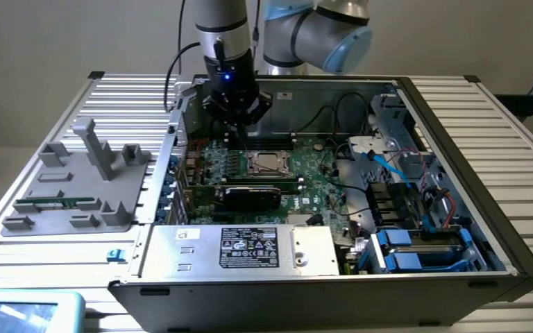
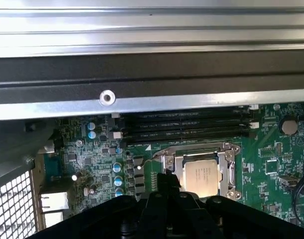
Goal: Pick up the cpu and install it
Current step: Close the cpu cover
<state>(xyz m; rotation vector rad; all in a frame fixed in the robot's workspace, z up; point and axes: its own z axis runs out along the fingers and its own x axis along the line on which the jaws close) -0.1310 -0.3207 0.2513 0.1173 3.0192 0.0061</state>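
Observation:
The cpu (image 1: 268, 163) is a small silver square lying flat inside the metal-framed socket (image 1: 268, 153) on the green motherboard, in the open computer case. The wrist view shows the cpu (image 2: 204, 178) seated in the socket frame (image 2: 229, 172), whose frame surrounds it. My gripper (image 1: 237, 133) hangs over the board, just to the exterior view's left of the socket and slightly behind it. It is shut, and I see nothing held in it. Its black body and the gripper tip (image 2: 167, 185) sit close beside the cpu's near edge in the wrist view.
Black memory slots (image 2: 186, 127) run behind the socket, under the case wall (image 2: 142, 79). A black card (image 1: 252, 194), the power supply (image 1: 239, 250), cables and blue drive bays (image 1: 424, 250) crowd the case. A grey fixture tray (image 1: 35, 182) with a green memory stick (image 1: 58, 203) lies at the exterior view's left.

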